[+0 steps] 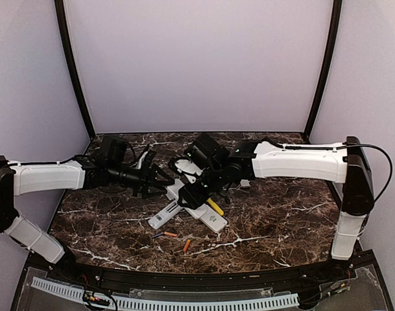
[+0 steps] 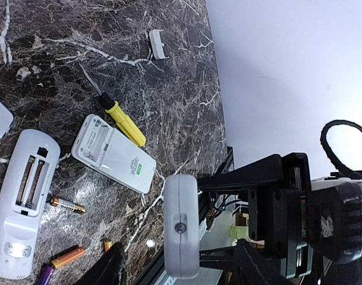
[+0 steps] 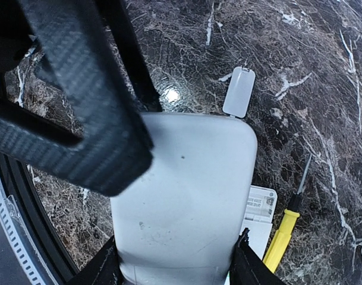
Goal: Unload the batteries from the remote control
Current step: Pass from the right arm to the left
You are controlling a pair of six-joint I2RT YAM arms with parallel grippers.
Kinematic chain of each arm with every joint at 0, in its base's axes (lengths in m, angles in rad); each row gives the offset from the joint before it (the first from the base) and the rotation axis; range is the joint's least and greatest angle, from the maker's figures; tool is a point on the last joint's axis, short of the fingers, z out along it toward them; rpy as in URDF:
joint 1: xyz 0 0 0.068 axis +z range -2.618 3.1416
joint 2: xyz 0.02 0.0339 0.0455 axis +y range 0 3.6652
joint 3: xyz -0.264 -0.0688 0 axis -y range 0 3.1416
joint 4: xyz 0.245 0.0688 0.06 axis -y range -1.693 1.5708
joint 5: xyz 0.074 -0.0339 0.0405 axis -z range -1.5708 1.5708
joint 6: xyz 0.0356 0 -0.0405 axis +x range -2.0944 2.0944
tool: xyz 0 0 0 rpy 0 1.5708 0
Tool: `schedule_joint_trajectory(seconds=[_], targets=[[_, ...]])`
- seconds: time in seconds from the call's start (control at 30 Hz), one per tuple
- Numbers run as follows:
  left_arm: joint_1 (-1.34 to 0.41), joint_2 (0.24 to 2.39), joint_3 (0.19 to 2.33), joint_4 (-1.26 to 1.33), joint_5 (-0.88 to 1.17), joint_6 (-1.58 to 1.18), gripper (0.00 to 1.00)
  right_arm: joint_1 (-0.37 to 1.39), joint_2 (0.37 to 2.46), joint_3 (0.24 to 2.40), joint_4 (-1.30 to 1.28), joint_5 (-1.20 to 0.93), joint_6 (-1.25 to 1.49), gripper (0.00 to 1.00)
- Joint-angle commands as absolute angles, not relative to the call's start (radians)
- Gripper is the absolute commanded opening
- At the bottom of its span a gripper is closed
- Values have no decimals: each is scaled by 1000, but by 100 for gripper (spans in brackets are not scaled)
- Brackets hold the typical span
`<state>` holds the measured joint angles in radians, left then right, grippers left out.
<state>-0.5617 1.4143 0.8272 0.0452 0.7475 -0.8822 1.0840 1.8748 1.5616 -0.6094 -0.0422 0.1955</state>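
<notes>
- The right gripper [image 3: 175, 268] is clamped on a white remote [image 3: 186, 196], with one finger on each long side, and holds it in the air above the table [image 1: 281, 220]. It is probably held up like this so that the other arm can reach it and work on it.
- Only a smooth face and one end of this remote are visible, so it is not possible to say whether batteries are inside it.
- The left gripper [image 1: 157, 183] is about half open and closing. Its fingers [image 2: 112, 267] stand on both sides of the end of the lifted remote, and it holds nothing. Whether they touch the remote is not clear.
- The loose batteries [image 2: 66, 205] lie on the table near its front edge, just beside a second remote [image 2: 23, 202] whose compartment is open and empty. Most of them are orange and one looks purple-blue.
- A third remote [image 2: 112, 161] also lies with its back open, and the yellow screwdriver [image 2: 126, 123] is just beside it. A small cover [image 2: 159, 44] lies well apart from them.
- Judging from this, two remotes are already unloaded and the lifted one is the next.
</notes>
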Motion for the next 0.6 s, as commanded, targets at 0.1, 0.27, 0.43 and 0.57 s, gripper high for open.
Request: schedule_joint_trajectory(seconds=[0.1, 0.27, 0.43, 0.57], targets=[[-573, 1456, 831, 108, 811, -928, 50, 1098, 1893, 1608, -596, -37, 157, 29], [-575, 1473, 843, 107, 820, -938, 40, 1102, 1909, 1623, -600, -39, 146, 28], [-575, 1483, 844, 117, 827, -947, 31, 1102, 1917, 1625, -602, -35, 139, 28], [-577, 1491, 846, 122, 833, -952, 25, 1102, 1922, 1626, -603, -34, 137, 28]])
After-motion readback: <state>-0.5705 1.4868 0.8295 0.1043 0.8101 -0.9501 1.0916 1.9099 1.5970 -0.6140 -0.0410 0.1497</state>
